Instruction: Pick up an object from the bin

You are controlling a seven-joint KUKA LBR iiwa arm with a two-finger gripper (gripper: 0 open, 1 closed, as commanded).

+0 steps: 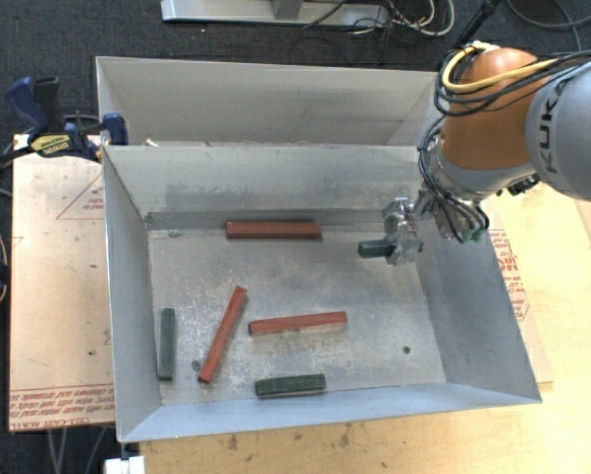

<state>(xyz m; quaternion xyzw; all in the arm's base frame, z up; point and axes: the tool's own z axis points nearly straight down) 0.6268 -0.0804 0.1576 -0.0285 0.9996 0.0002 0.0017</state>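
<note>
My gripper (406,239) hangs at the right side of the bin, near the right wall. A short dark green block (375,250) sticks out to the left from between its fingers, and the gripper is shut on one end of it. A red-brown stick (273,230) lies flat along the back of the floor, to the left of the gripper. A second red-brown stick (297,324) lies on the floor in front of the gripper and to its left.
A third red-brown stick (222,334) lies slantwise at the front left. One dark green block (165,343) lies beside the left wall and another (291,386) by the front wall. The arm with its orange cover and cables reaches in over the right rim.
</note>
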